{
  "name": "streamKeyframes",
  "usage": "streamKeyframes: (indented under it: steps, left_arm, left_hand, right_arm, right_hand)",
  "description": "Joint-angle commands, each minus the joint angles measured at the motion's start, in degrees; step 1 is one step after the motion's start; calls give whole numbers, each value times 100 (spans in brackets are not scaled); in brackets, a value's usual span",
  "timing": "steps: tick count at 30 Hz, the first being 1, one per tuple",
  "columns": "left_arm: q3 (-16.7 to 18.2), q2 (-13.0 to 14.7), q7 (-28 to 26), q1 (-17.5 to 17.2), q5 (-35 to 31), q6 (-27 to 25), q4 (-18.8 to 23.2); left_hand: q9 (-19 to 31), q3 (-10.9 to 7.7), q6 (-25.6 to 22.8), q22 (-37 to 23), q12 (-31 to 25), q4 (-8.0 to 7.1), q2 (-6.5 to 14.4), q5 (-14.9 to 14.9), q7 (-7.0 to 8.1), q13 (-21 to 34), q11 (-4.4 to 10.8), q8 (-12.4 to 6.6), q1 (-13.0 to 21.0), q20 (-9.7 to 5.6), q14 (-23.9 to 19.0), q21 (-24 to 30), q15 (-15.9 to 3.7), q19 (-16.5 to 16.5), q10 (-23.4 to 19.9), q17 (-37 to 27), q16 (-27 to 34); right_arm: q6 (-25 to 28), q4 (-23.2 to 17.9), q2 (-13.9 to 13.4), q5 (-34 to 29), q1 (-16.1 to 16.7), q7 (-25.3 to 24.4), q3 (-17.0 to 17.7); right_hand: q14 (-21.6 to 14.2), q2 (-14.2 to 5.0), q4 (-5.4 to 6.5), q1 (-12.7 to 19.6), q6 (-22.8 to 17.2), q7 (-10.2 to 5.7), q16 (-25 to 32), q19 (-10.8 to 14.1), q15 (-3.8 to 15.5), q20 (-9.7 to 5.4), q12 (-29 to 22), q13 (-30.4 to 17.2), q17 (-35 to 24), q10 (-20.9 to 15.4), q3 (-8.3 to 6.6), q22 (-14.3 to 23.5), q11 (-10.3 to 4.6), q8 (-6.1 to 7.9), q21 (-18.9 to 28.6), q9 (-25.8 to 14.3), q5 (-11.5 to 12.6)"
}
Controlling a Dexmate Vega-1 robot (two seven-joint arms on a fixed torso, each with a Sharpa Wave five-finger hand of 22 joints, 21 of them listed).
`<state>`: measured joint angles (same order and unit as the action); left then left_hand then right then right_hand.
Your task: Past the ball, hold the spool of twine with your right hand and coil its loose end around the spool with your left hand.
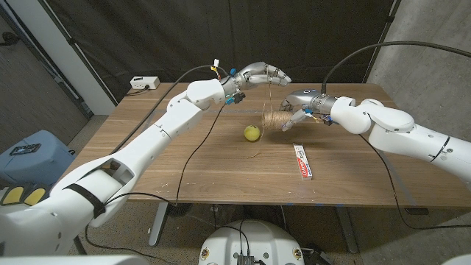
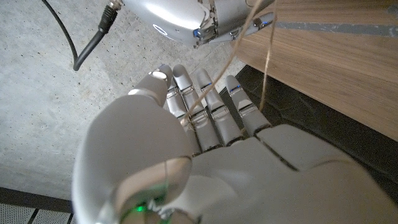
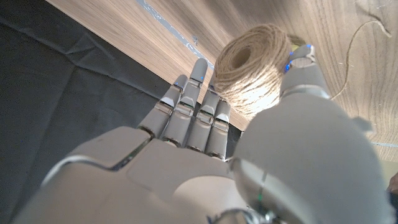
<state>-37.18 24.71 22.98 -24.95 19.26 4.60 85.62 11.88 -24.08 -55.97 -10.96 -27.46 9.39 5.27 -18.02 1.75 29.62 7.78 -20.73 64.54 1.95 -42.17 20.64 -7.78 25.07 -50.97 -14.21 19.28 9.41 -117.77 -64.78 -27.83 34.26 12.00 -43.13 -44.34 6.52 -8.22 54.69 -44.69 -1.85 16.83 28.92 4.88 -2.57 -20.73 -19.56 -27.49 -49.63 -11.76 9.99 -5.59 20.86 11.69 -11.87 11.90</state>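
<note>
The spool of twine (image 1: 275, 120) is past the yellow ball (image 1: 252, 133), lifted a little above the table. My right hand (image 1: 299, 103) grips it from the right; in the right wrist view the fingers (image 3: 198, 106) and thumb close around the spool (image 3: 254, 61). My left hand (image 1: 262, 73) is raised above and behind the spool and holds the loose end, and a strand (image 1: 273, 96) runs from it down to the spool. In the left wrist view the strand (image 2: 200, 104) crosses the fingers of my left hand (image 2: 205, 143).
A white and red toothpaste box (image 1: 302, 160) lies on the wooden table (image 1: 221, 165) near the front right. A white box (image 1: 145, 83) sits at the far left corner. A loose curl of twine (image 3: 362, 36) lies on the wood by the spool.
</note>
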Motion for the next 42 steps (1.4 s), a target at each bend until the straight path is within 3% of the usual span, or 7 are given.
streamKeyframes:
  steps: [1, 14, 17, 32, 42]
  left_arm:
    - [-17, -47, 69, 105, -37, 75, -196]
    - [-5, -149, 97, 186, -23, 182, -486]
    - [-2, -170, 100, 200, -25, 211, -542]
    - [-28, -246, 105, 206, -31, 231, -599]
    - [-53, -268, 117, 196, -44, 251, -591]
  left_hand:
    - [12, 6, -18, -16, 38, -2, 45, -33, -27, 26, -30, 11, 11, -2, -22, 46, -39, -15, -7, -14, -23]
    - [14, 14, -11, -16, 55, -17, 62, -39, 37, 46, -11, 27, 0, 1, -14, 51, 4, -15, 6, -25, -32]
    - [14, 31, -23, -16, 60, -10, 57, -36, 44, 54, 61, 24, 8, -8, -7, 54, 2, -12, 11, -47, -19]
    - [15, 42, -58, -15, 61, -1, 25, -33, 66, 86, 75, 19, 7, -24, -23, 62, -1, -4, -2, -42, -32]
    - [15, 50, -42, -14, 77, 2, 28, -28, 65, 94, 83, 32, 19, -22, -11, 62, -2, -11, 8, -57, -34]
  right_arm:
    - [-21, -102, -62, 13, 70, 26, 51]
    - [37, -220, -214, 113, 171, -38, 192]
    - [50, -268, -277, 171, 223, -46, 232]
    - [151, -813, -928, 345, 601, -201, 575]
    - [86, -1030, -1180, 568, 826, -440, 778]
  right_hand:
    - [-40, -970, 2, 959, -1139, -880, -15, 32, 849, -220, 4, -16, -25, -588, 14, 8, -540, 107, -15, -65, 61]
    - [-51, -977, 11, 939, -1156, -891, -32, 34, 838, -222, 3, -21, -33, -607, 30, 8, -536, 112, -15, -65, 59]
    - [-61, -977, 3, 951, -1152, -892, -29, 33, 852, -225, 4, -19, -40, -612, 31, 8, -538, 110, -16, -65, 59]
    - [-82, -984, 9, 937, -1170, -906, -39, 35, 846, -225, 2, -15, -53, -646, 47, 8, -539, 116, -16, -66, 57]
    - [-107, -988, 7, 935, -1190, -878, -42, 34, 850, -226, 9, -13, -63, -648, 56, 7, -541, 124, -17, -66, 57]
